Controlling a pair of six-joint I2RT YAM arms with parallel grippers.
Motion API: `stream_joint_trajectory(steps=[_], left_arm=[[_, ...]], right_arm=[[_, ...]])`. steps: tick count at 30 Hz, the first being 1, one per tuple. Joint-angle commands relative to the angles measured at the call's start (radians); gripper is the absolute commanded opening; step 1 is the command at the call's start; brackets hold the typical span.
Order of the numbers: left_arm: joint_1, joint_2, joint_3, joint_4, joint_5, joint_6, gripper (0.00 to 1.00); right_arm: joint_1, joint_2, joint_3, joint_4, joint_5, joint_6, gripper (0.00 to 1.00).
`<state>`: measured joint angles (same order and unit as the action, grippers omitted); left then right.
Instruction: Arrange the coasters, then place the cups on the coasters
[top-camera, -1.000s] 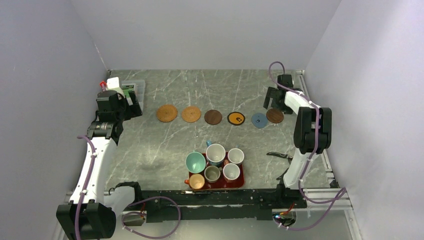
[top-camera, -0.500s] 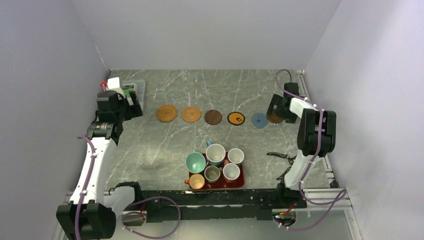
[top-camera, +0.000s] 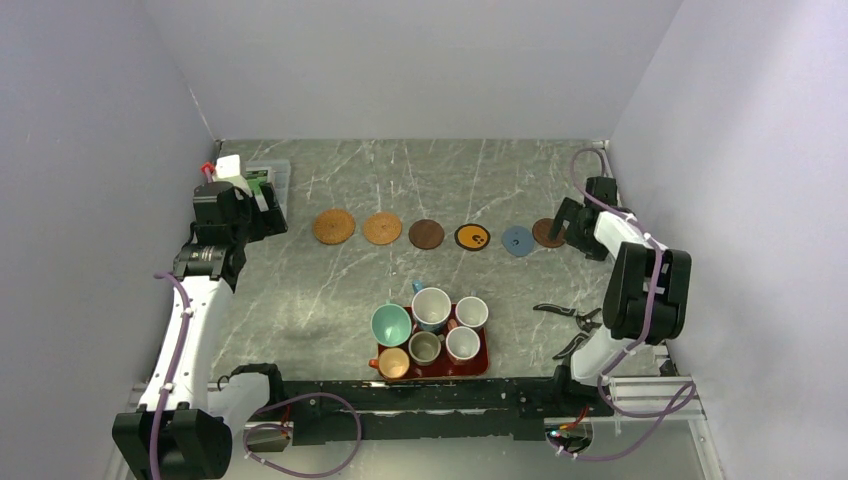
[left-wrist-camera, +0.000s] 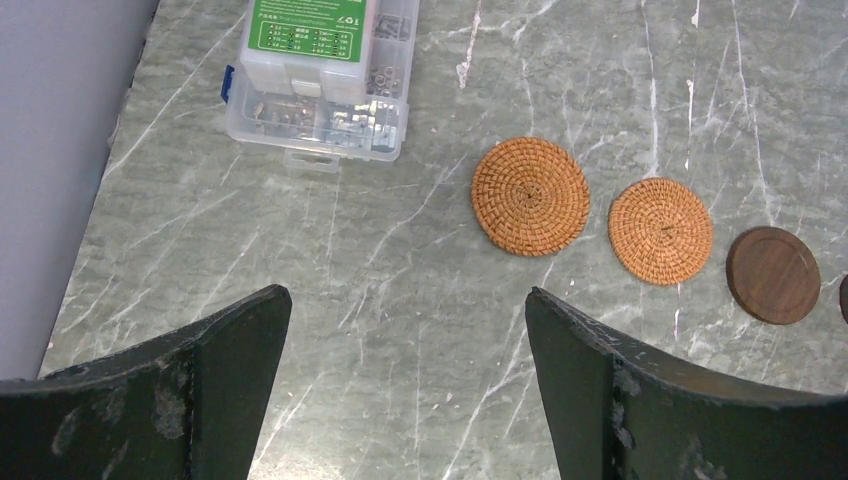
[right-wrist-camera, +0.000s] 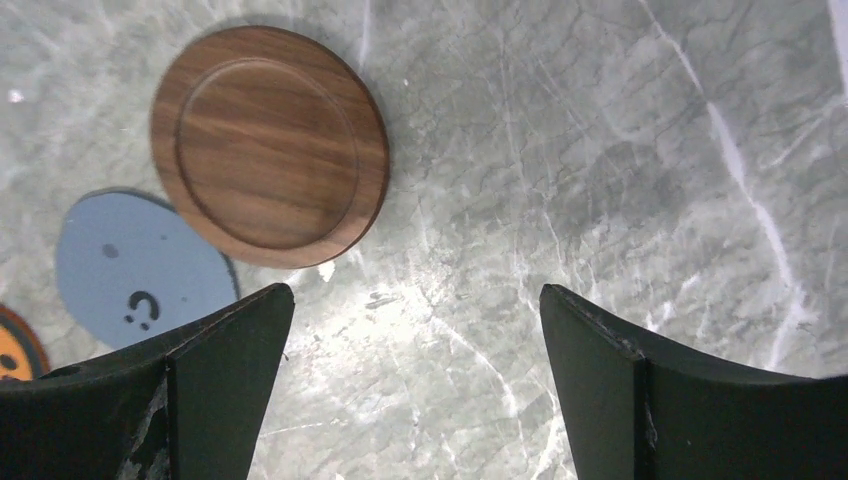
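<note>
Six coasters (top-camera: 426, 234) lay in a row; cups (top-camera: 431, 306) sat on the tray (top-camera: 485, 363).
Left gripper (left-wrist-camera: 408, 340) and right gripper (right-wrist-camera: 415, 330) hung empty, jaws apart, the right near the end coaster.

Grey marble table (top-camera: 330, 290): six coasters (top-camera: 426, 234) in row, red tray (top-camera: 484, 366) near edge, clear parts box (left-wrist-camera: 320, 90) far-left.

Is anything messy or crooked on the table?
Mostly it looks tidy. The odd spot is the right end of the row. There the dark brown wooden coaster is squeezed against the blue-grey coaster. Its edge seems to overlap it, and it sits slightly farther back. The rest of the row has gaps between neighbours.
</note>
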<state>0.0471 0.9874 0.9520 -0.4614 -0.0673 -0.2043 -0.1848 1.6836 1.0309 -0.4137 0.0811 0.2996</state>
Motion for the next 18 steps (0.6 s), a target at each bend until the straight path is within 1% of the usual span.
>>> stream_joint_trajectory(steps=[1,5,8,10,15,18], left_arm=[[0.005,-0.017,0.020,0.001,0.018,-0.007,0.94],[0.005,-0.015,0.022,-0.002,0.019,-0.006,0.94],[0.005,-0.016,0.024,-0.006,0.015,-0.002,0.94],[0.005,-0.023,0.020,-0.003,0.013,0.002,0.94],[0.006,-0.032,0.018,-0.005,0.011,0.007,0.94],[0.005,-0.031,0.015,-0.002,0.016,0.005,0.94]], right_arm=[[0.000,-0.097,0.018,-0.010,0.011,0.010,0.99],[0.013,-0.120,0.072,-0.049,-0.018,-0.007,1.00],[0.048,-0.095,0.138,-0.088,0.019,-0.030,1.00],[0.068,-0.063,0.189,-0.106,0.047,-0.043,1.00],[0.110,0.048,0.340,-0.148,0.043,-0.067,1.00],[0.131,0.101,0.403,-0.158,0.040,-0.093,1.00]])
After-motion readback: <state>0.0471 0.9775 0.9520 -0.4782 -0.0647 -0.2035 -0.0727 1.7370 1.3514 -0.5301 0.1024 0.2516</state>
